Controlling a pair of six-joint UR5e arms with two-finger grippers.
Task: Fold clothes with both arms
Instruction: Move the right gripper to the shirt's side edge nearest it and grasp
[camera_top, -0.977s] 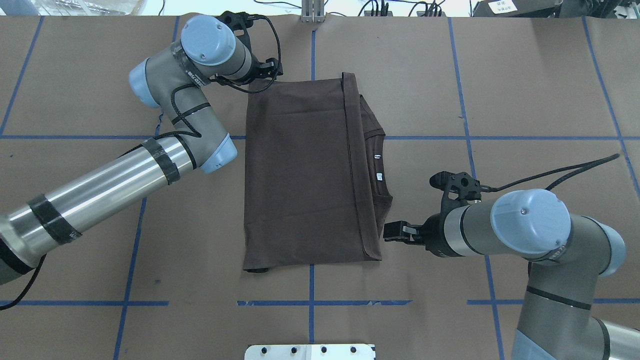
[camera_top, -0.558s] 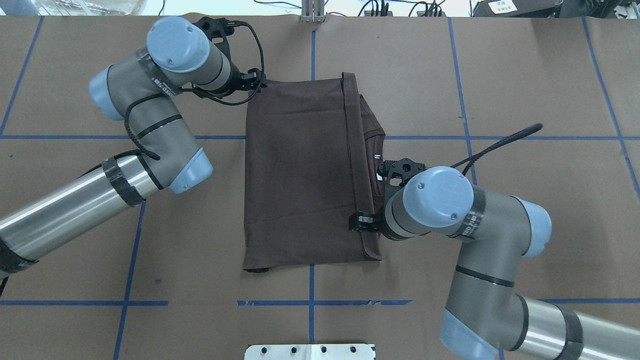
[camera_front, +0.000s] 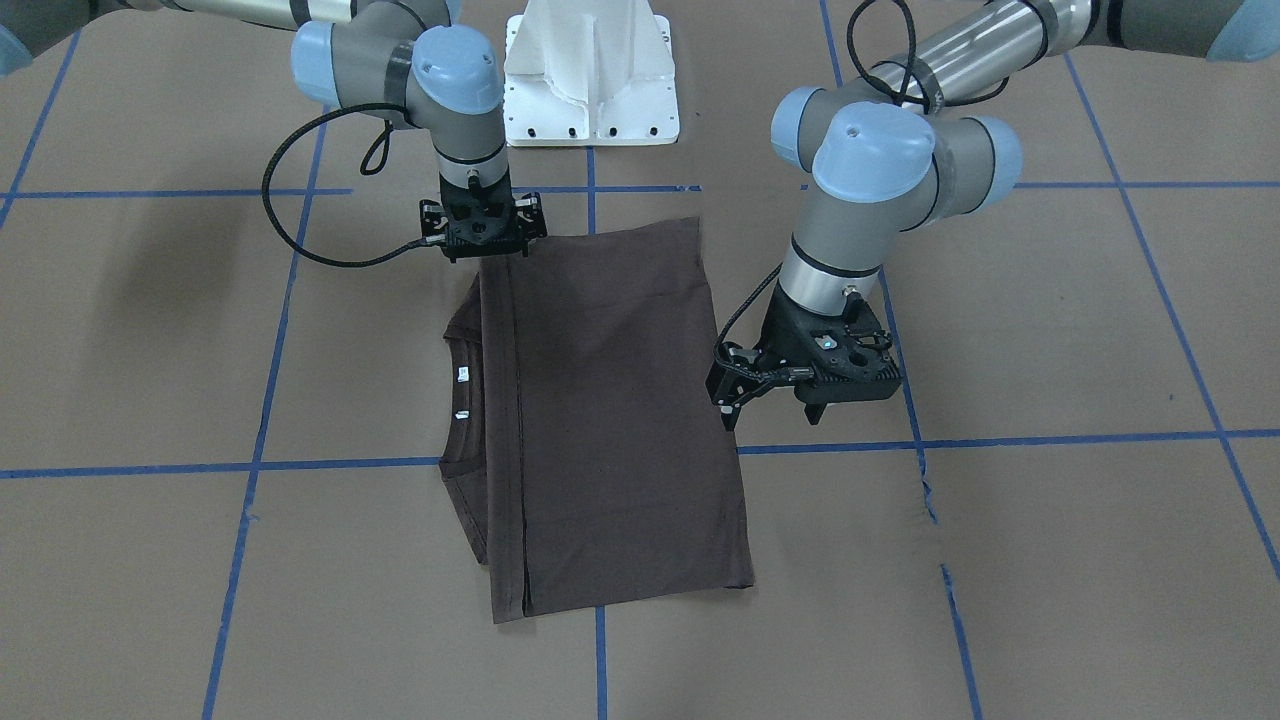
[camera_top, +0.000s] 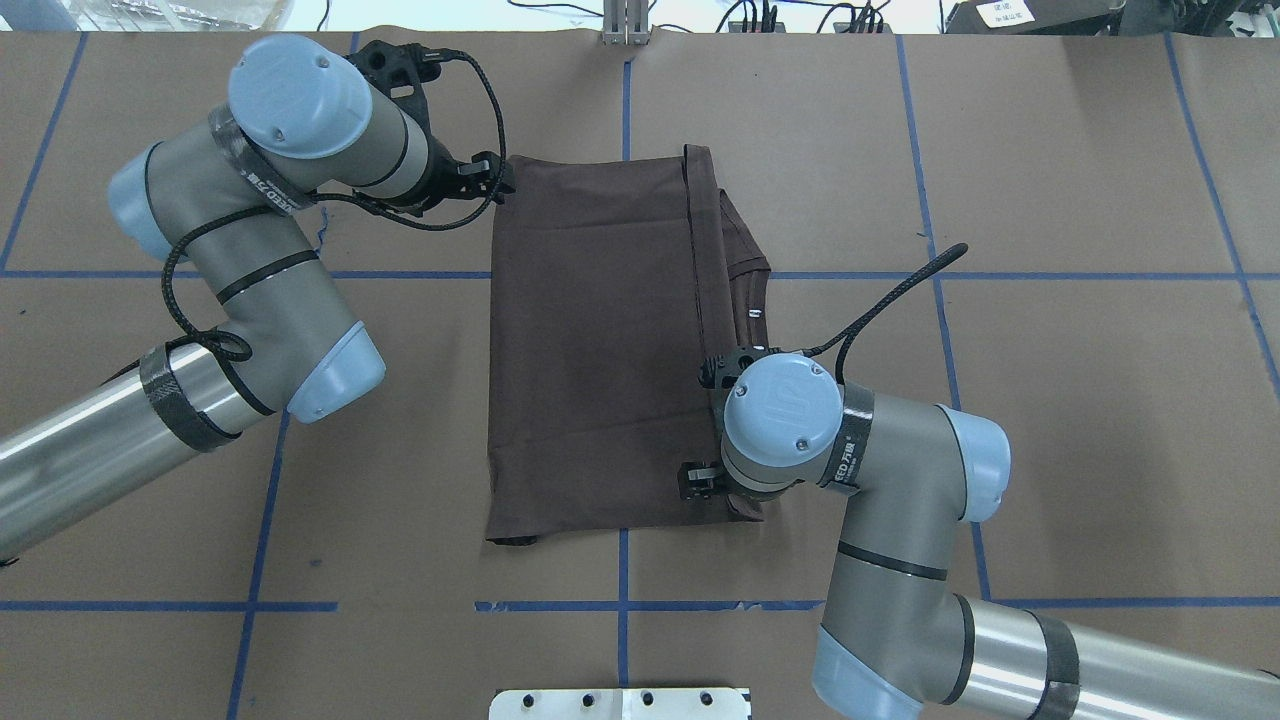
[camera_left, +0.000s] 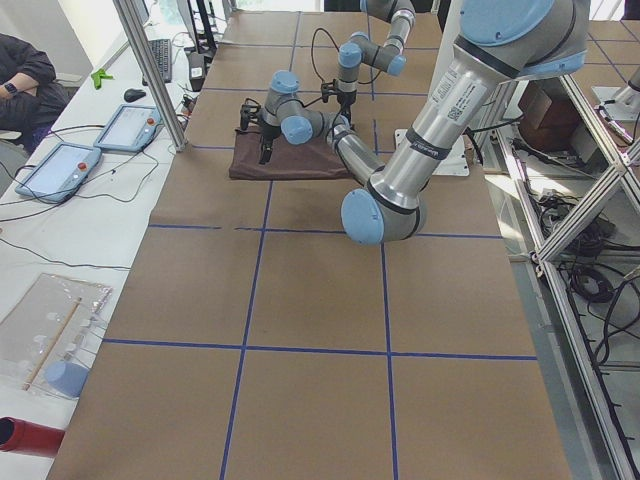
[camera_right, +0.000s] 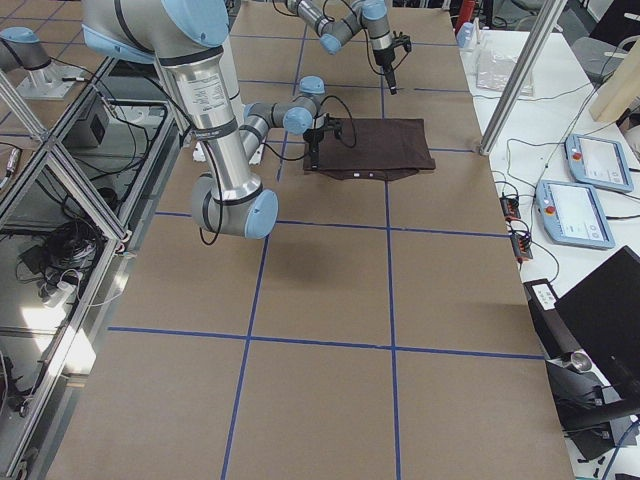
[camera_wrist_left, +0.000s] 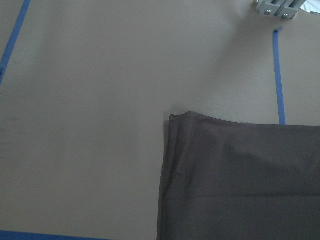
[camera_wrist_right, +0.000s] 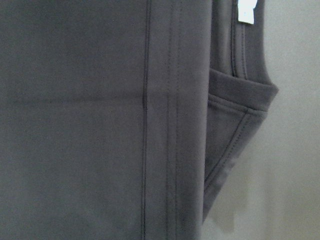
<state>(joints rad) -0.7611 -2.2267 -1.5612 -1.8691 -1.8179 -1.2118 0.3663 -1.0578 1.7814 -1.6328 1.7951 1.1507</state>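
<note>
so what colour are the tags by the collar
The neck tags are white, clearest in the exterior front-facing view.

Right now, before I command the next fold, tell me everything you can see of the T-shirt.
The T-shirt is dark brown and looks like soft knit. It lies folded into a flat, smooth rectangle on the brown paper table cover. Its stitched hem runs along the folded-over panel on the robot's right. Past it peek the ribbed collar and two white neck tags. The right gripper is over its near right corner and the left gripper by its far left corner. Contact is unclear.
</note>
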